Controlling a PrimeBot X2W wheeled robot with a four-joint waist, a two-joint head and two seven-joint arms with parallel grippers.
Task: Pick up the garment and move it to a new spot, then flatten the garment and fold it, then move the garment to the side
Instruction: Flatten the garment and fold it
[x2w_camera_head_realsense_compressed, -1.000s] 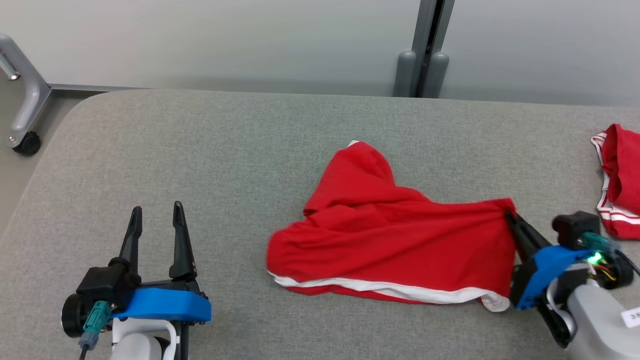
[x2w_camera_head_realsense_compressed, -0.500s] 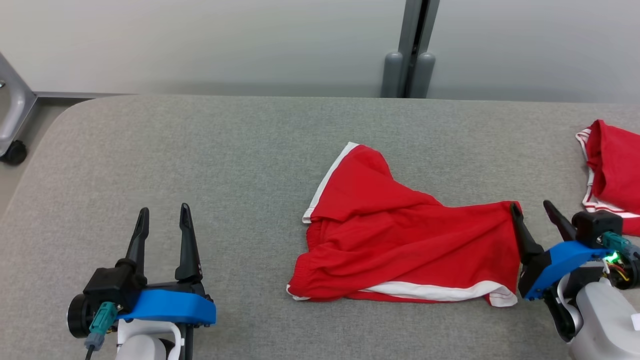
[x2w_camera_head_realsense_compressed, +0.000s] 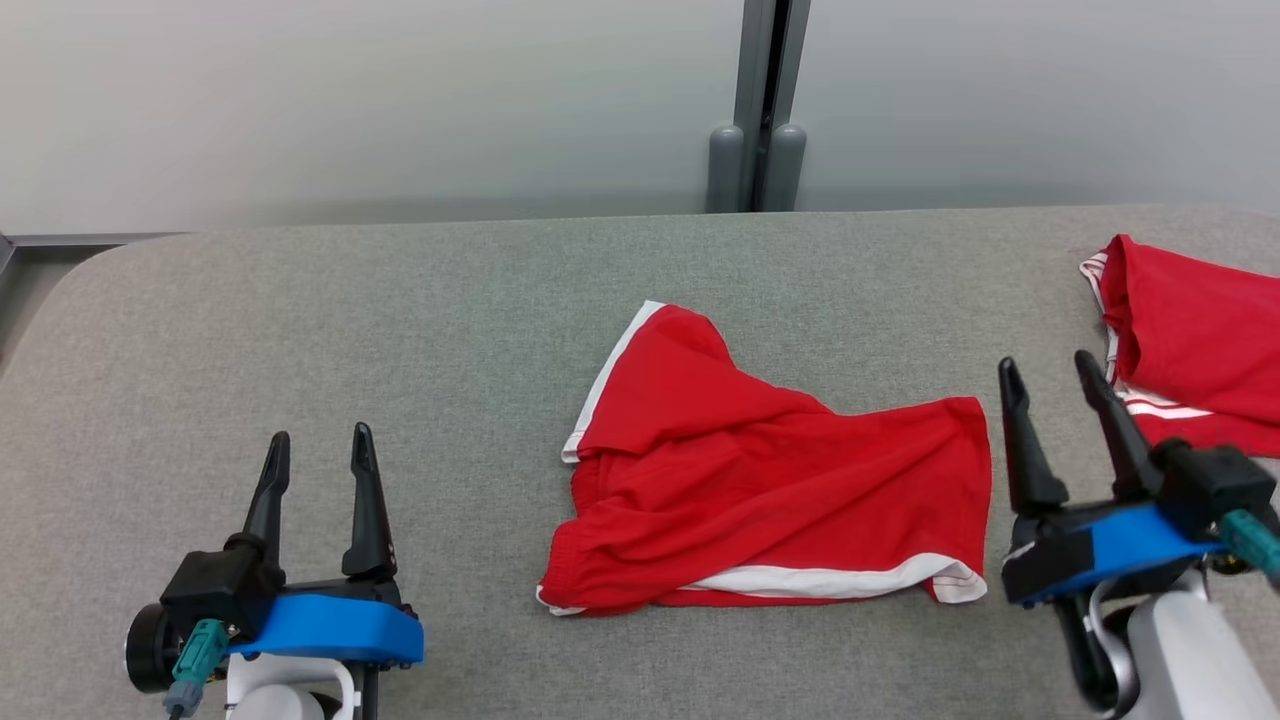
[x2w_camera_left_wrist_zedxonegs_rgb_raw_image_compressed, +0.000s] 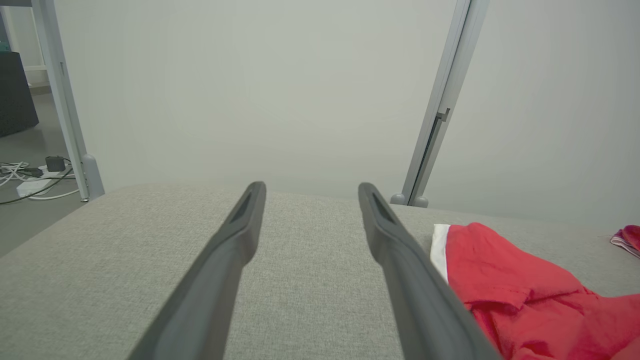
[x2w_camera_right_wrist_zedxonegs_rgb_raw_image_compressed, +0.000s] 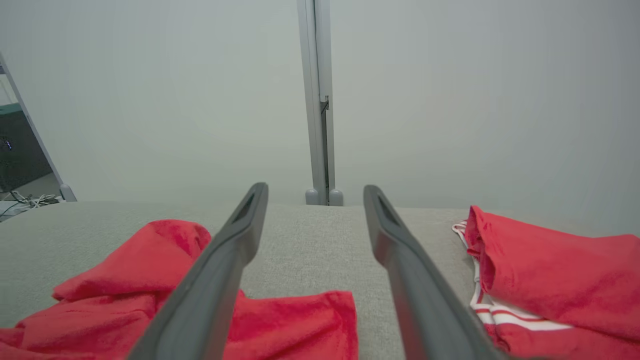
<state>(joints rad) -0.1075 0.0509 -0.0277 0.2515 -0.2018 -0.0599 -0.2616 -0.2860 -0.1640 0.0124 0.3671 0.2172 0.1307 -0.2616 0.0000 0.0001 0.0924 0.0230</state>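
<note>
While the crumpled red cloth shorts with white trim (x2w_camera_head_realsense_compressed: 770, 500) lie mid-table on the grey fabric surface (x2w_camera_head_realsense_compressed: 400, 330), the right gripper (x2w_camera_head_realsense_compressed: 1045, 360) stands wide, holding nothing, just off their three o'clock edge; the left gripper (x2w_camera_head_realsense_compressed: 321, 433), equally spread, sits at eight o'clock, well apart.

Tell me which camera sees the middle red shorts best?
The head view. It looks down on the whole shorts, with every edge in sight. The left wrist view catches one end at its lower right. The right wrist view shows a part at its lower left.
</note>
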